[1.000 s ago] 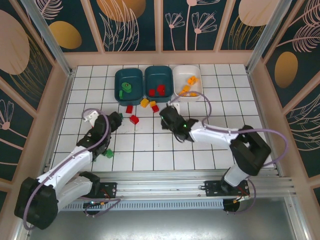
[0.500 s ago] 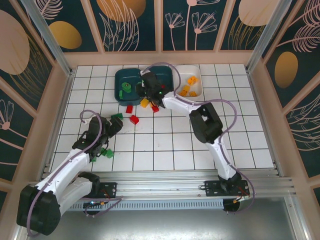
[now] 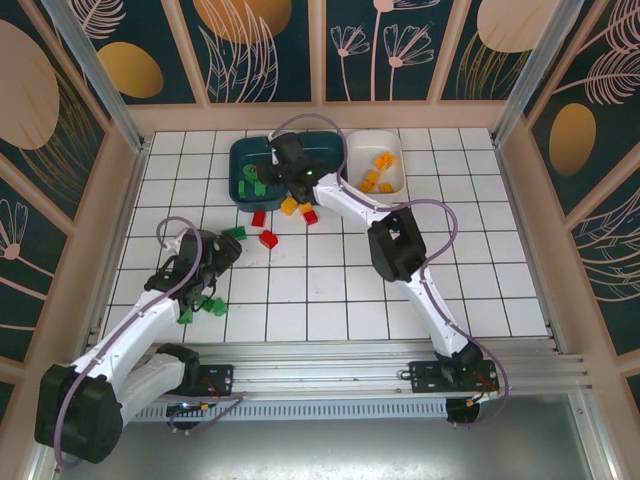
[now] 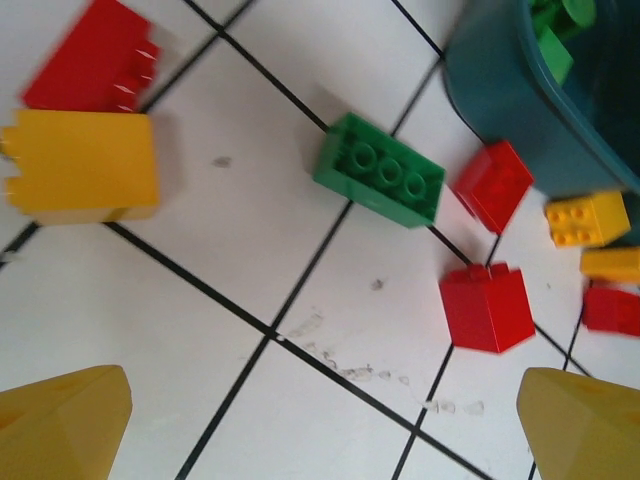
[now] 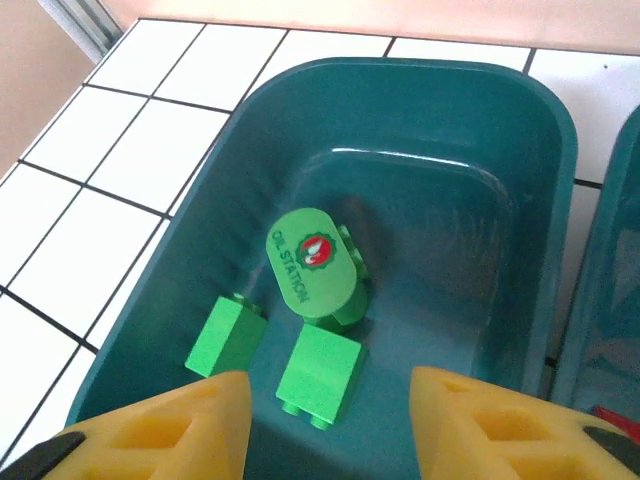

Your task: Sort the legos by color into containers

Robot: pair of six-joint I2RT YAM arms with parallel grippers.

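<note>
– Walls and surface first: what do you see?
– Dark teal panels (image 3: 270,70) printed with pale flowers, set in a wooden frame (image 3: 320,115), around a white tiled table (image 3: 450,280) with dark grid lines.
– And the containers?
– Three rounded plastic tubs stand side by side at the upper centre of the overhead view: the left dark teal tub (image 3: 238,150), the middle dark teal tub (image 3: 335,150) partly under the right arm (image 3: 400,250), then the white tub (image 3: 365,143).
– How do the grippers stand?
– The right gripper (image 5: 330,385) hovers over the left dark teal tub, its yellow fingers (image 5: 190,425) apart and clamped on nothing. The left gripper (image 4: 320,400), lower left of centre overhead, has its jaws spread wide above bare tile.
– Now the bricks.
– Three green pieces lie in the left dark teal tub: one round-ended sign piece (image 5: 312,265) and two green blocks (image 5: 228,335). Several yellow-orange bricks (image 3: 375,178) sit in the white tub. On the tiles before the left wrist camera: four red bricks (image 4: 487,307), three yellow bricks (image 4: 80,165), and one long green brick (image 4: 380,182), hollow underside up, long axis running upper left to lower right.
</note>
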